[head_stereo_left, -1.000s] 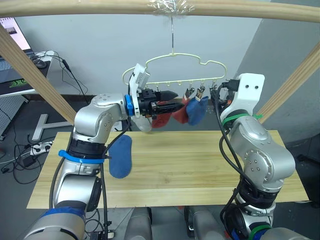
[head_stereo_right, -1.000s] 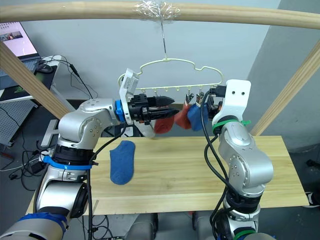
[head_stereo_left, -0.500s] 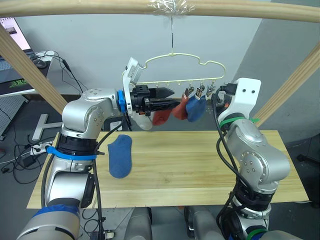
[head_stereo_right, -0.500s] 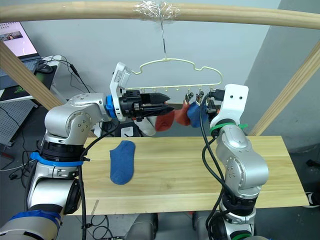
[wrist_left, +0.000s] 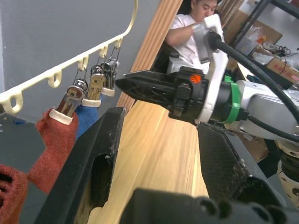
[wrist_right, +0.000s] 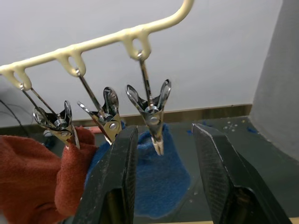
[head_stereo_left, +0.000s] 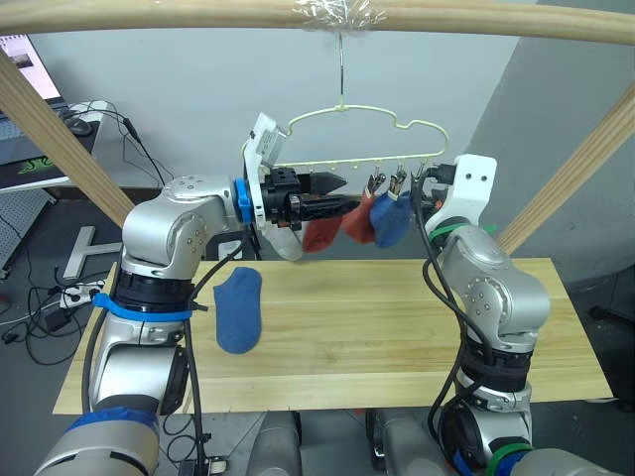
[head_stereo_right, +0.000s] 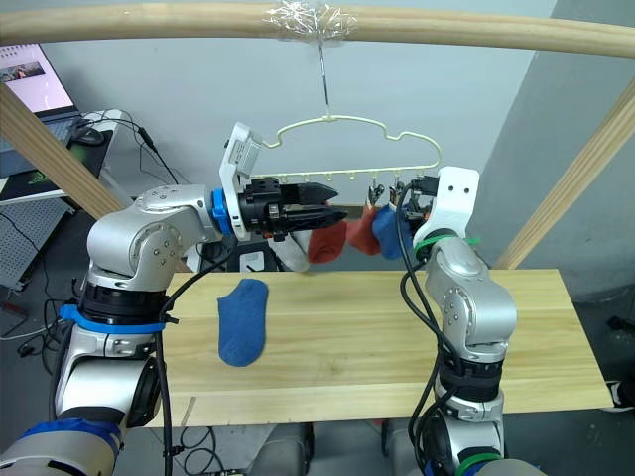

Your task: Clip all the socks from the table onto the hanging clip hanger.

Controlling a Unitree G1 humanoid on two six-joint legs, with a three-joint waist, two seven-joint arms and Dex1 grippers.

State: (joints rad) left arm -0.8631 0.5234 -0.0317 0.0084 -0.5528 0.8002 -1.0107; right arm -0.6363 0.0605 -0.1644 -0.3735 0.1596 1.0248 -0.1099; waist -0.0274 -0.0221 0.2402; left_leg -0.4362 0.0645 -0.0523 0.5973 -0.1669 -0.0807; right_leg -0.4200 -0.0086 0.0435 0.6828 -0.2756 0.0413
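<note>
The cream clip hanger [head_stereo_left: 342, 111] hangs from the top pole. Four socks hang from its clips: a light grey sock [head_stereo_left: 285, 243], two rust-red socks [head_stereo_left: 322, 235] and a blue sock [head_stereo_left: 390, 220]. The grey sock's top is hidden behind my left gripper [head_stereo_left: 335, 195], which is open and empty in front of the clip row. Another blue sock [head_stereo_left: 238, 307] lies flat on the table [head_stereo_left: 397, 327] at the left. My right gripper [wrist_right: 163, 154] is open at the hanger's right end, its fingers either side of the empty end clip [wrist_right: 150, 109] without touching it.
A horizontal wooden pole [head_stereo_left: 198, 12] runs overhead, with slanted poles at the left [head_stereo_left: 60, 139] and right [head_stereo_left: 575, 169]. A desk with a laptop [head_stereo_left: 30, 119] stands far left. A seated person [wrist_left: 191, 28] shows behind the table in the left wrist view.
My left arm has drawn back a little to the left along the clip row. My right gripper has shifted left and down, closer to the end clip. The socks have not moved.
</note>
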